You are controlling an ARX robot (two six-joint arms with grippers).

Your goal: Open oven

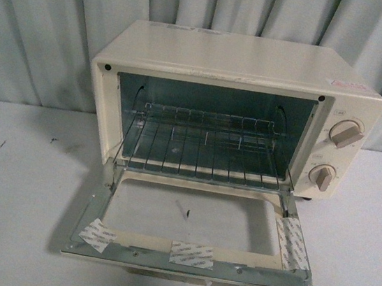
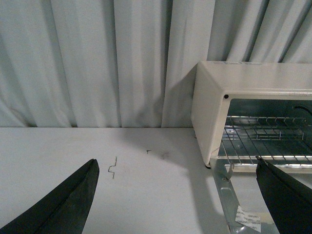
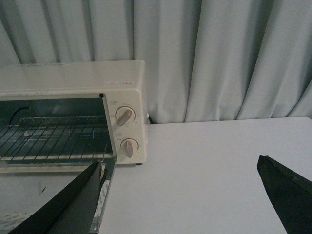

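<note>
Front view: toaster oven (image 1: 241, 86) sits at the back of the white counter (image 1: 16, 183), against the curtain (image 1: 44, 25), door (image 1: 190, 256) dropped fully flat toward the camera, so the opening looks done, judging by how it lies. Neither arm shows in this view. Left gripper (image 2: 175, 204): fingers (image 2: 63, 204) spread wide, holding nothing, off the oven's left front corner. Right gripper (image 3: 180, 200): fingers (image 3: 287, 195) also wide apart and empty, off the knob side. Both look backed clear of the door's swing, probably a release pose.

Counts: 1 oven, 1 wire rack (image 1: 205, 145) inside, 2 knobs (image 1: 348, 133) stacked on the right panel, 3 tape strips (image 1: 192, 254) on the door frame, 2 small bolts at the cavity's top corners, 1 crooked dark mark (image 2: 113, 168) on the counter to the left.
</note>
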